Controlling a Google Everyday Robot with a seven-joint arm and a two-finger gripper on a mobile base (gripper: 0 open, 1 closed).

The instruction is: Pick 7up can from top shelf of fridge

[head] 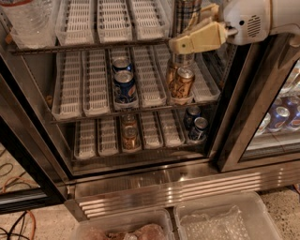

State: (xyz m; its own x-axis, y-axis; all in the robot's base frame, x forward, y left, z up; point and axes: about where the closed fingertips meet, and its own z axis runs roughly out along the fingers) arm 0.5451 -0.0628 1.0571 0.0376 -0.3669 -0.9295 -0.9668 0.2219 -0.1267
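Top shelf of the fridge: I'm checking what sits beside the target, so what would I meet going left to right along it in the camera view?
Clear container → white ribbed lanes → 7up can; the gripper hangs in front of that can, at the top shelf's right end.
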